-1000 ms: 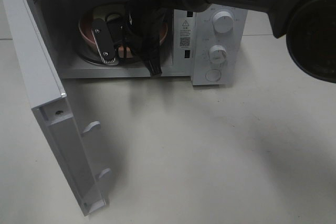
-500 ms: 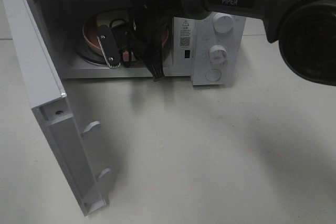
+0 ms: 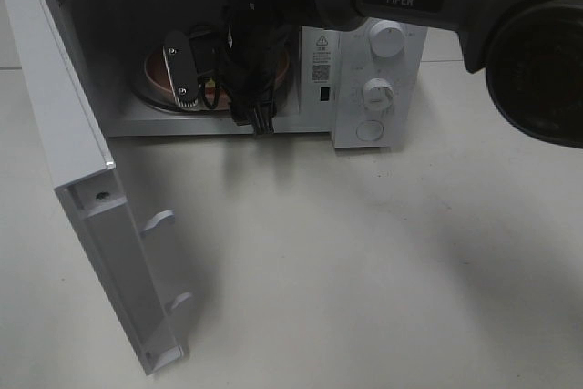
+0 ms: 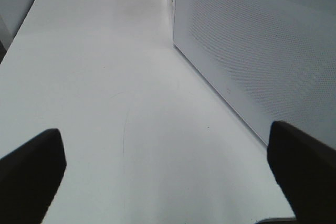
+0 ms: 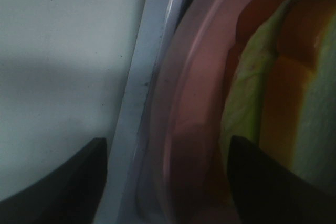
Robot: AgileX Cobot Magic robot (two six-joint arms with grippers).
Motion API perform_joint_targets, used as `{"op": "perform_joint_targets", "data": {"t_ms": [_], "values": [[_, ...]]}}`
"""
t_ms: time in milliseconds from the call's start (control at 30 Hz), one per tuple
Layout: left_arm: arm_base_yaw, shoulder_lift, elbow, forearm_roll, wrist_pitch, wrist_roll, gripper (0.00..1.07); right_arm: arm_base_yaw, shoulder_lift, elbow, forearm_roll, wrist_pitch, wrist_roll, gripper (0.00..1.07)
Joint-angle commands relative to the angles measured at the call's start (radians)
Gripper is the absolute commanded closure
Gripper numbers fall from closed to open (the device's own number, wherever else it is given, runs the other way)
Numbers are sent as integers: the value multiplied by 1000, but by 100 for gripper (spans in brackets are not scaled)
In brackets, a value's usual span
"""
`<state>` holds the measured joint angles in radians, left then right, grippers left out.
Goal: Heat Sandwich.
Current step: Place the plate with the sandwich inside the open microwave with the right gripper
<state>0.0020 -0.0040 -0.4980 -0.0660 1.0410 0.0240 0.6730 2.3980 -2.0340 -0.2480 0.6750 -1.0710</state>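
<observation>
The sandwich (image 5: 294, 77) lies on a round pink plate (image 5: 189, 129) inside the open microwave (image 3: 378, 70); its orange crust and pale green filling show in the right wrist view. From the exterior high view only the plate (image 3: 155, 70) shows, and my arm hides the sandwich. My right gripper (image 3: 219, 93) reaches into the cavity and stands open, fingers spread either side of the plate's near rim. In the right wrist view the right gripper (image 5: 168, 182) holds nothing. My left gripper (image 4: 168, 182) is open over bare table.
The microwave door (image 3: 82, 179) hangs wide open to the left, its inner face turned to the right. The control panel with two knobs (image 3: 387, 40) is to the right of the cavity. A perforated white wall (image 4: 262, 51) stands beside the left gripper.
My right gripper has stayed open: its fingers still stand wide apart at the plate's rim. The plate stays in the microwave. The left gripper has not changed.
</observation>
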Motion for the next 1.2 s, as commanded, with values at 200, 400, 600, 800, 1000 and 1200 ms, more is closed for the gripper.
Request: {"op": "perform_joint_targets", "data": {"t_ms": [200,400,600,800,1000,1200], "values": [[-2,-20,3,-2,-6,-1,7,0,-12,-7,28,-8,10,32],[-2,-20,3,-2,-6,-1,7,0,-21,0,41,-19,9,32],[-2,-20,3,-2,-6,-1,7,0,-61,74,40,-88,9,32],[-2,-20,3,-2,-6,-1,7,0,-117,160,21,-138,9,32],[-2,-20,3,-2,-6,-1,7,1,-161,236,21,-163,9,32],[-2,-20,3,-2,-6,-1,7,2,-247,383,21,-256,9,32]]}}
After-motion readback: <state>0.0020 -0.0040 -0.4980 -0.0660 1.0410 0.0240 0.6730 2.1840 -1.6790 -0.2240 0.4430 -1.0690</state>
